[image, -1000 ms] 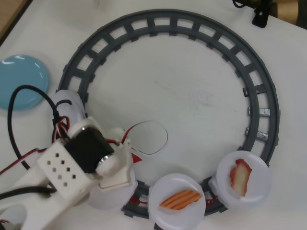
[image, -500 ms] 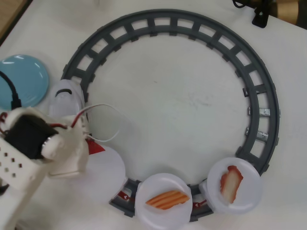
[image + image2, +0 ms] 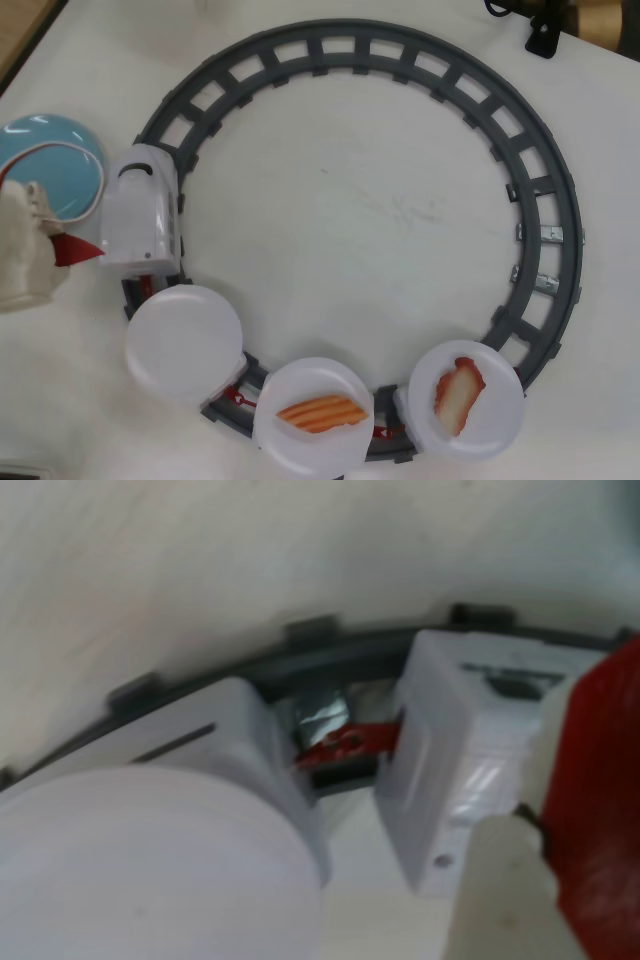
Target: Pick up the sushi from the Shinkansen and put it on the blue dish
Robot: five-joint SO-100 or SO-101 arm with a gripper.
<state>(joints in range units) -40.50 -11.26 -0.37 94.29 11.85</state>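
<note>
My white gripper (image 3: pixel 62 250) is at the left edge of the overhead view, shut on the sushi (image 3: pixel 80 250), a dark red slab whose pointed end sticks out to the right. It sits just left of the Shinkansen's white nose car (image 3: pixel 145 210), and just below the blue dish (image 3: pixel 45 160). The arm covers the dish's lower part. In the wrist view the sushi (image 3: pixel 600 810) fills the right edge beside a white finger (image 3: pixel 500 890), close in front of the Shinkansen (image 3: pixel 470 750). The first white dish (image 3: pixel 183 342) behind the nose car is bare.
The grey circular track (image 3: pixel 545 200) rings the table's middle. The second white dish (image 3: pixel 315 440) carries an orange-striped piece (image 3: pixel 322 412). The third (image 3: pixel 500 420) carries a red-and-white mottled piece (image 3: pixel 458 395). A red coupling (image 3: pixel 345 745) joins the nose car and first car.
</note>
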